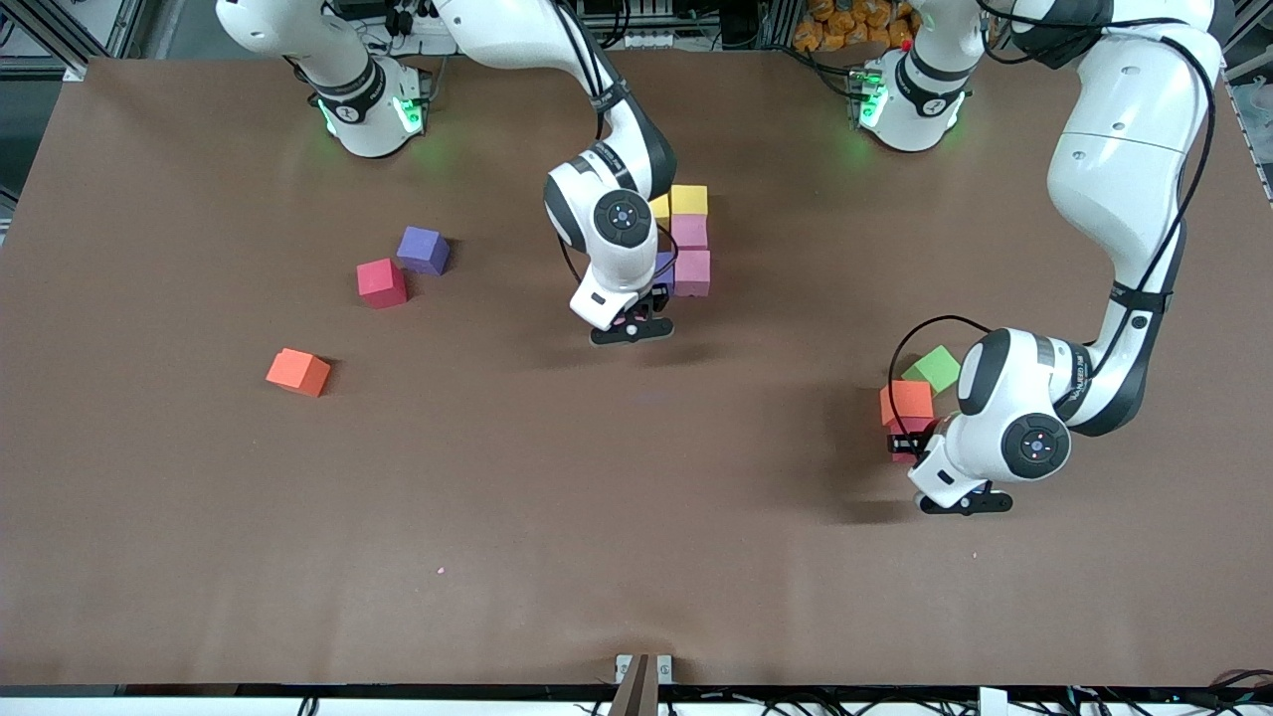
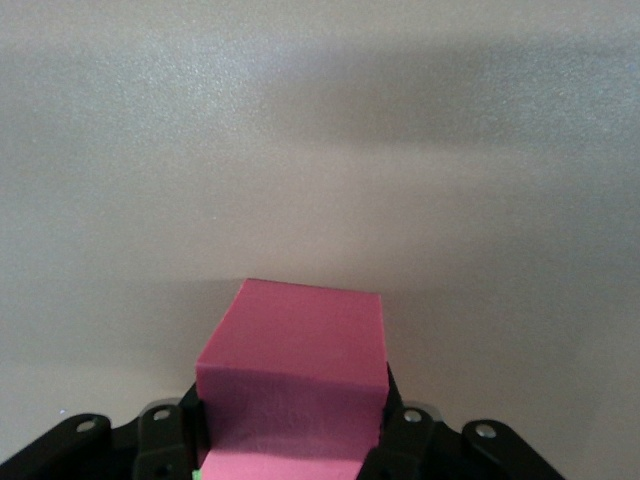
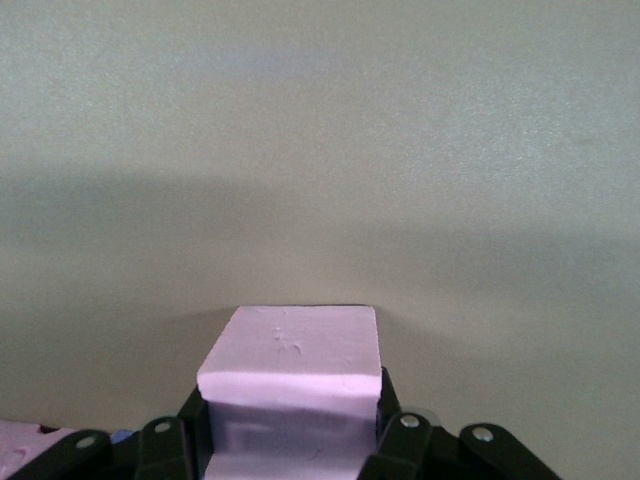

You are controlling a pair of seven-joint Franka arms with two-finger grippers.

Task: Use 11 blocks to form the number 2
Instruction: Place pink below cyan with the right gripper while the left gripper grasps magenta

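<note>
Left end effector [image 2: 290,440] clamped on a hot-pink cube [image 2: 295,375], right end effector [image 3: 290,440] gripping a pale pink cube [image 3: 290,385] — could nudge the neighbouring orange cube [image 1: 906,401] lifting off.

My left gripper [image 2: 290,450] holds a bright pink block [image 2: 292,375]. My right gripper [image 3: 290,445] holds a pale pink block [image 3: 292,375]. The table [image 1: 636,517] is brown. On it sit a purple block [image 1: 423,249], a red block [image 1: 381,282], an orange block [image 1: 297,371], a green block [image 1: 933,368] and a yellow block [image 1: 688,199].
</note>
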